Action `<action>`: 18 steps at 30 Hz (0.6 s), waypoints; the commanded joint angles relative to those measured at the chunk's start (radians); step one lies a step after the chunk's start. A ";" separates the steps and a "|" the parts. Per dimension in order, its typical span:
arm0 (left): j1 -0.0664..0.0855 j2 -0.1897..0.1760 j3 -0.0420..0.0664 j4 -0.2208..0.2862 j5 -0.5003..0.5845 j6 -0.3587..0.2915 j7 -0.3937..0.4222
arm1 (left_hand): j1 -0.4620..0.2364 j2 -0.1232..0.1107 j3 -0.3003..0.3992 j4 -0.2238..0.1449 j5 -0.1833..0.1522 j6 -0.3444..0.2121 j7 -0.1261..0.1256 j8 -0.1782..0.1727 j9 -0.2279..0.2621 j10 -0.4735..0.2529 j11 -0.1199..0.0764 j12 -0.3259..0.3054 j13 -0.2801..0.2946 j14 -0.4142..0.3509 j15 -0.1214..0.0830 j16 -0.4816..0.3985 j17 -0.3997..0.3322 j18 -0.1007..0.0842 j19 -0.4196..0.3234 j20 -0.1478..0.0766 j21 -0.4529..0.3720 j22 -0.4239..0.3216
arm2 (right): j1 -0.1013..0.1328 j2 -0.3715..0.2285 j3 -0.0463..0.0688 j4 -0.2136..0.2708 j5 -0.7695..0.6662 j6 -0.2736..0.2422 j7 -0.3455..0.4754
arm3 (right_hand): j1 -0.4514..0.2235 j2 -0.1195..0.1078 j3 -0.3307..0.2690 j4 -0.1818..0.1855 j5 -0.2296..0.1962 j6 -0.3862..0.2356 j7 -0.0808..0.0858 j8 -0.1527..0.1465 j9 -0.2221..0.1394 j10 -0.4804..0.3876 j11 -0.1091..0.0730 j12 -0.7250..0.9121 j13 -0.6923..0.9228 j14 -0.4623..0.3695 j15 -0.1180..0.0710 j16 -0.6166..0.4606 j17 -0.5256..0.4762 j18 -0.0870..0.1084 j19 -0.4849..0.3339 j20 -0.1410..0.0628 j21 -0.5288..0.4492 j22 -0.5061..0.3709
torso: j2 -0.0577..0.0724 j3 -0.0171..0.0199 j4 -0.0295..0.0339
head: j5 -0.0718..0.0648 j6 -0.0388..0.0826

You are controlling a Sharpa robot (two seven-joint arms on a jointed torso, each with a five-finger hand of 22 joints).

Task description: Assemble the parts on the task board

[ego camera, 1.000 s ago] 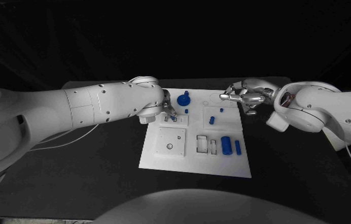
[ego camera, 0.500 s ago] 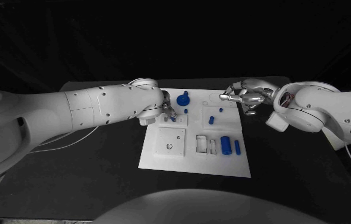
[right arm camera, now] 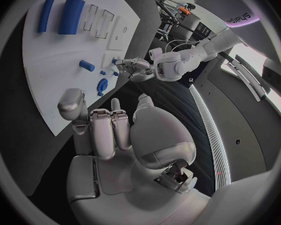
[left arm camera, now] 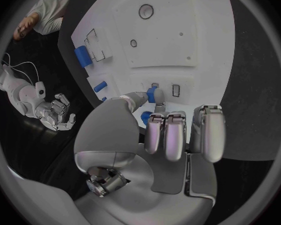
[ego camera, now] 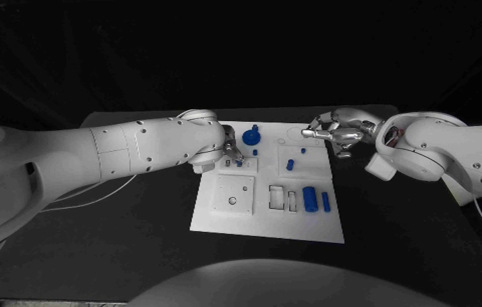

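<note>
We have our left hand (left arm camera: 154,135) down at the far left part of the task board (ego camera: 269,220), thumb and a fingertip pinching a small blue peg (left arm camera: 157,94) right over a slot there; other fingers curled in twd the palm. In the head view the peg (ego camera: 238,161) sits just below the big round blue knob (ego camera: 251,137). Our right hand (ego camera: 334,134) hovers off the board's far right corner, fingers apart, holding nothing. Other blue parts: a short pin (ego camera: 290,163) mid-board, a thick cylinder (ego camera: 311,199) and a thin one (ego camera: 325,201) side by side nr the right edge.

Risks, as we judge them: the peg is held by a thin pinch, so it could tilt & jam at the slot mouth, or slip out if we press off-axis. We can't tell whether it's seated yet. Curled fingers may also bump the knob nearby.
</note>
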State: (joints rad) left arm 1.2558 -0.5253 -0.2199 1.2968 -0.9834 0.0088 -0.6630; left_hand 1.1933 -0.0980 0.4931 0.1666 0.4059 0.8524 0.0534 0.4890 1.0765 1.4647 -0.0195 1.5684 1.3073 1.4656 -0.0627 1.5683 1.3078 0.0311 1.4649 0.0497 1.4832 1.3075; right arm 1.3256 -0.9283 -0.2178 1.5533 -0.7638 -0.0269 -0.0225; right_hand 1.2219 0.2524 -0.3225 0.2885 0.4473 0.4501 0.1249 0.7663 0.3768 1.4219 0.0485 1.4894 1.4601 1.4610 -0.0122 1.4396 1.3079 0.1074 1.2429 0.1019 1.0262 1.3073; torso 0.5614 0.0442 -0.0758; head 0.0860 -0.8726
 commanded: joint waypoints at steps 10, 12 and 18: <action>-0.004 0.002 0.000 -0.003 0.000 0.006 0.013 | 0.002 0.012 0.008 -0.004 -0.006 0.003 -0.009 -0.007 0.001 0.106 -0.003 0.002 0.263 0.105 -0.005 0.002 0.263 0.008 -0.001 -0.006 -0.006 0.128 | -0.001 -0.001 0.000 -0.005 -0.003 0.016 -0.004 | 0.008 0.000 0.003 -0.002 -0.004 0.004 0.001 -0.001 0.000 -0.001 -0.008 -0.007 -0.034 -0.011 0.001 -0.006 0.118 0.007 -0.007 0.000 -0.006 0.110 | 0.000 0.0007 -0.0001 | 0.001 0.000; -0.004 0.001 -0.001 -0.003 -0.002 0.008 0.011 | 0.002 0.012 0.008 -0.004 -0.006 0.003 -0.009 -0.007 0.001 0.106 -0.003 0.002 0.263 0.105 -0.005 0.002 0.263 0.008 -0.001 -0.006 -0.006 0.128 | -0.001 0.000 0.000 -0.005 -0.003 0.016 -0.005 | 0.008 0.000 0.003 -0.002 -0.004 0.004 0.001 -0.001 0.000 -0.001 -0.008 -0.007 -0.034 -0.011 0.001 -0.006 0.118 0.007 -0.007 0.000 -0.006 0.110 | 0.000 0.0006 0.0000 | 0.001 0.000; -0.005 -0.001 0.000 -0.004 -0.005 0.003 0.010 | 0.002 0.012 0.010 -0.006 -0.007 0.004 -0.010 -0.006 0.001 0.106 -0.003 0.002 0.263 0.105 -0.005 0.002 0.263 0.008 -0.001 -0.005 -0.006 0.128 | -0.001 0.000 0.000 -0.006 -0.002 0.016 -0.007 | 0.007 0.000 0.002 -0.001 -0.005 0.005 0.001 -0.001 0.000 -0.002 -0.008 -0.007 -0.035 -0.012 0.001 -0.007 0.117 0.008 -0.008 0.000 -0.009 0.109 | 0.000 0.0002 0.0004 | 0.001 0.000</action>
State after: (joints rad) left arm 1.2538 -0.5267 -0.2193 1.2932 -0.9841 0.0086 -0.6558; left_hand 1.1968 -0.0945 0.4932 0.1665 0.4033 0.8544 0.0553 0.4870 1.0756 1.4647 -0.0196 1.5684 1.3073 1.4657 -0.0626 1.5683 1.3079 0.0312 1.4649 0.0497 1.4832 1.3074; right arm 1.3254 -0.9288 -0.2178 1.5471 -0.7638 -0.0266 -0.0270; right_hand 1.2219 0.2525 -0.3224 0.2885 0.4473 0.4501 0.1249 0.7662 0.3766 1.4222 0.0481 1.4850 1.4601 1.4540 -0.0123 1.4357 1.3077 0.1074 1.2430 0.1019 1.0203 1.3080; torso 0.5614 0.0447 -0.0758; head 0.0878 -0.8726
